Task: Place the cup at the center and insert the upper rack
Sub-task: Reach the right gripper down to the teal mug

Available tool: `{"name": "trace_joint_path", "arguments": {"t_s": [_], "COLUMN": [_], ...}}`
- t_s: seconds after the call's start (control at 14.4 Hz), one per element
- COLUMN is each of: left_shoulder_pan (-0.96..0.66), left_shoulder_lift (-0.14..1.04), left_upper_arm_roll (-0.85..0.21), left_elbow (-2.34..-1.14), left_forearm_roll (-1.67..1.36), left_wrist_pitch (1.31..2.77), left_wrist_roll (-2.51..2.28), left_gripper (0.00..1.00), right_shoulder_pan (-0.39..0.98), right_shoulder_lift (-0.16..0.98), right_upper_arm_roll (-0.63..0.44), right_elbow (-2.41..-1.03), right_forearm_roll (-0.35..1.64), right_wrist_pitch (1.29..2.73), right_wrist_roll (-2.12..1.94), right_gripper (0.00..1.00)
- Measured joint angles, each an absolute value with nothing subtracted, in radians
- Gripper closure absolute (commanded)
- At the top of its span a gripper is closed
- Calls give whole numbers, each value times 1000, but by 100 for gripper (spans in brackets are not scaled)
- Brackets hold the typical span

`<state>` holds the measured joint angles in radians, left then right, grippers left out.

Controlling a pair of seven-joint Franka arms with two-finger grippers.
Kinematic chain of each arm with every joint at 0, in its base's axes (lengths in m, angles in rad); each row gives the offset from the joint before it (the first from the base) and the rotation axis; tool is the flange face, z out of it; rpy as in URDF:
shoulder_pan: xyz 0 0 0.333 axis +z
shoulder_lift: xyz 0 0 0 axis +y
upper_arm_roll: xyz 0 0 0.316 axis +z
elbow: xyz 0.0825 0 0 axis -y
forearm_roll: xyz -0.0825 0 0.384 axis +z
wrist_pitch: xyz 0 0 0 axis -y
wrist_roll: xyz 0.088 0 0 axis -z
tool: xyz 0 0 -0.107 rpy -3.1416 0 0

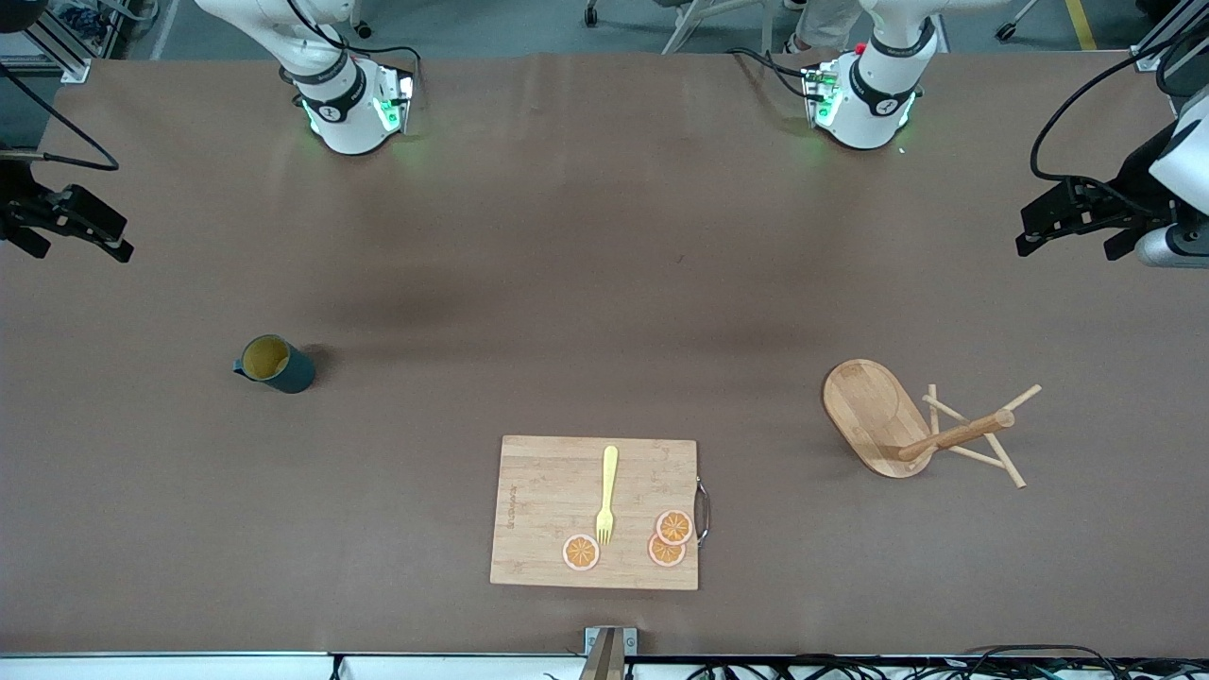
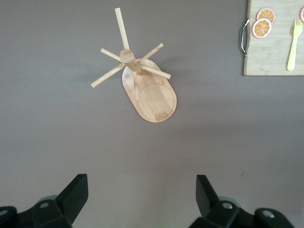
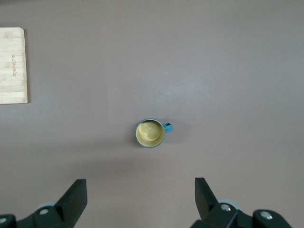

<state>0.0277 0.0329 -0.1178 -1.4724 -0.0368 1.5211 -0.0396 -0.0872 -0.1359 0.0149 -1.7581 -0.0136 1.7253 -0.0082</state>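
Observation:
The dark teal cup [image 1: 274, 364] with a yellowish inside stands upright on the brown table toward the right arm's end; it also shows in the right wrist view [image 3: 150, 133], handle out to one side. The wooden upper rack [image 1: 907, 425] stands on its oval base toward the left arm's end, and also shows in the left wrist view [image 2: 142, 80]. My right gripper [image 1: 76, 244] [image 3: 141, 190] hangs open and empty high over the table at its end, above and apart from the cup. My left gripper [image 1: 1067, 247] [image 2: 142, 190] hangs open and empty high at its end, apart from the rack.
A rectangular bamboo cutting board [image 1: 548, 491] lies near the table's front edge at the middle, with a yellow fork [image 1: 607, 491] and three orange slices [image 1: 674, 526] on it. It shows at the edge of both wrist views [image 2: 270, 52] [image 3: 12, 66].

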Motion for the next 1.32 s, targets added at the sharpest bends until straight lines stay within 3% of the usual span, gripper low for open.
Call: {"name": "trace_joint_path", "arguments": {"t_s": [0.97,1.32], "left_shoulder_pan": [28,27], "left_shoulder_lift": [33,33], "left_upper_arm_roll": [-119,-119], "left_elbow": [-1472,-1471], "left_forearm_roll": [-37,-37], "left_wrist_pitch": [1521,1525], "left_wrist_roll": [-38,-38], "left_gripper": [0,0], "right_shoulder_pan": [-87,-87], "right_shoulder_lift": [-134,-47], "right_upper_arm_roll": [11,10], "right_elbow": [-1759,-1755], "right_forearm_roll": [-14,-13], "right_wrist_pitch": [1724,1733], "right_wrist_roll": [-8,-8], "right_gripper": [0,0]}}
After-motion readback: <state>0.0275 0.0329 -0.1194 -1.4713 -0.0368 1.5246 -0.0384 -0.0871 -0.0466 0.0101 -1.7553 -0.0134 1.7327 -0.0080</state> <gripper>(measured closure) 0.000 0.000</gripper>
